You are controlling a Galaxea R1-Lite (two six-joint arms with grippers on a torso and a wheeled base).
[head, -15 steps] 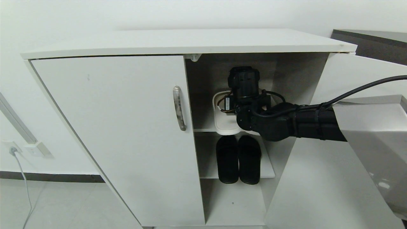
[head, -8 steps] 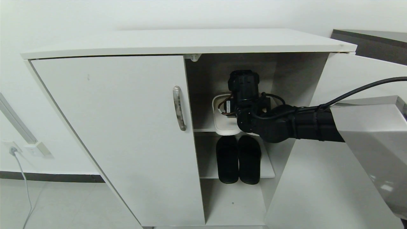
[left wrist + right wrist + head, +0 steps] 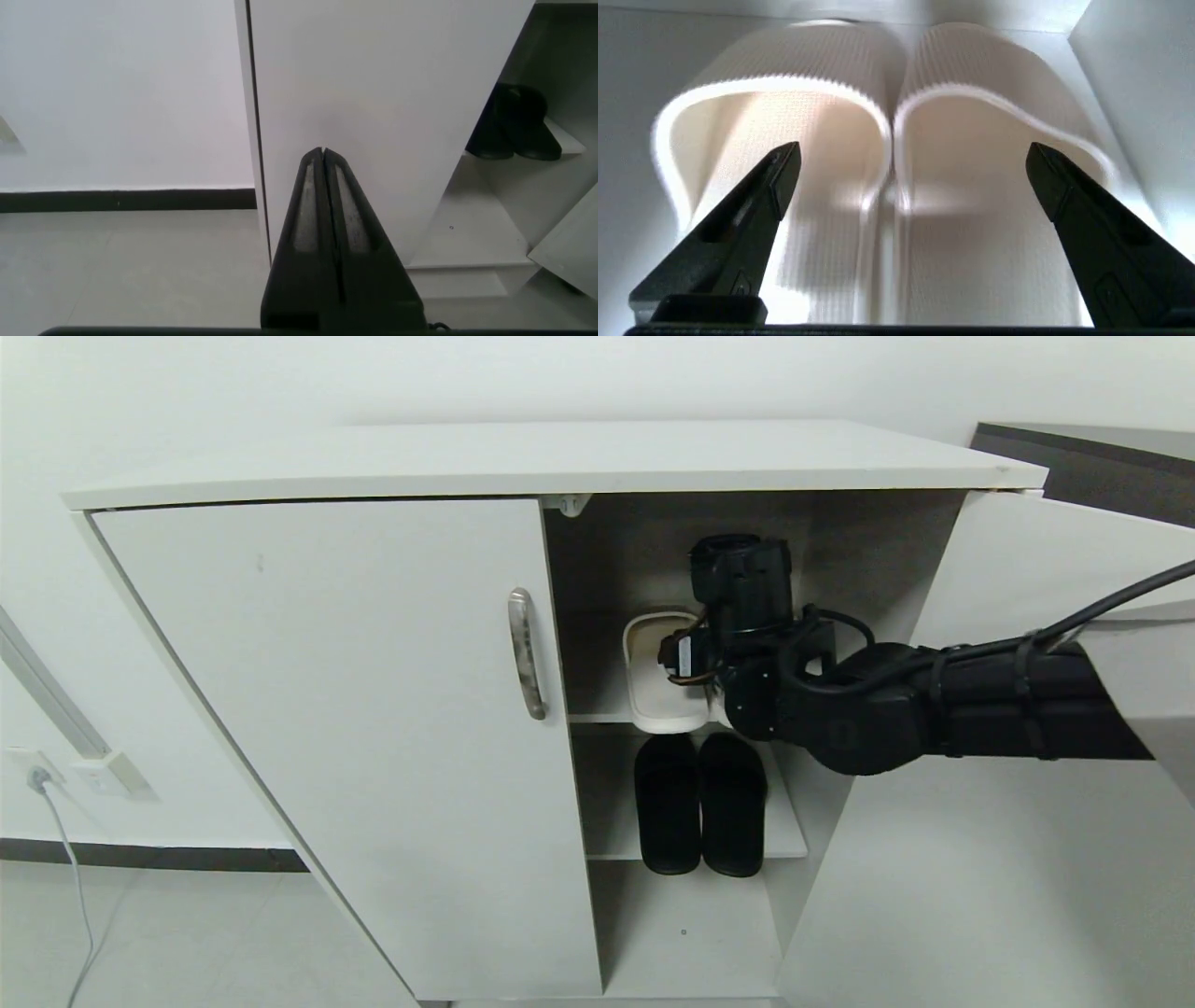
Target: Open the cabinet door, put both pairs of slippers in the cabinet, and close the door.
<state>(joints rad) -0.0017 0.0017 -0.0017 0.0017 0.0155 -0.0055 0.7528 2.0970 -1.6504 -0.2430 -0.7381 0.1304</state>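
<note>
Lying before right end effector (image 3: 913,151) (spread): white slippers (image 3: 831,121)

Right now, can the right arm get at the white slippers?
Probably yes. The right door stands open, and the right hand is inside the cabinet, open, with a finger on either side of the white slippers. Nothing shows between hand and slippers.
</note>
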